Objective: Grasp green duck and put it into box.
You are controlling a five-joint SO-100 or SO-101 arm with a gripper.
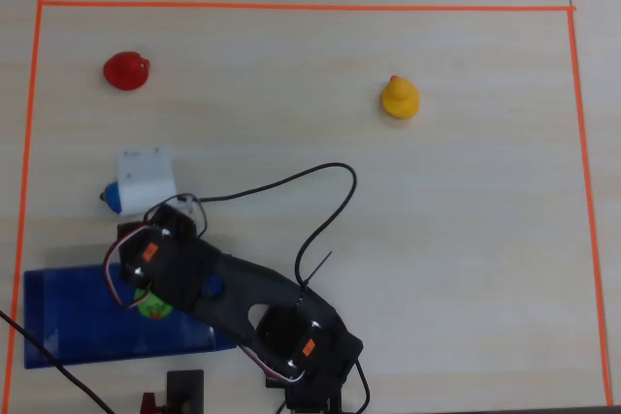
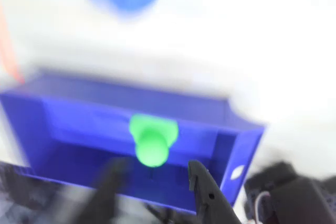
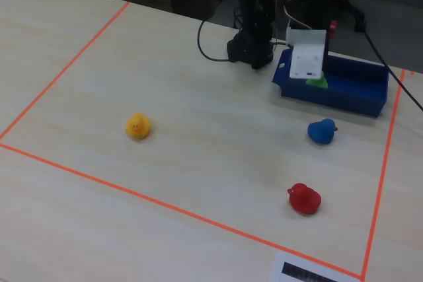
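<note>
The green duck is inside the dark blue box, close to its far wall in the blurred wrist view. My gripper hangs just above the box and is open. Its two dark fingers stand wide apart on either side of the duck, and neither touches it. In the overhead view only part of the green duck shows under the arm's wrist, over the box. In the fixed view the green duck peeks out below the white camera mount, inside the box.
A blue duck sits just outside the box, a red duck lies farther off, and a yellow duck is across the table. Orange tape frames the work area. A black cable loops beside the arm.
</note>
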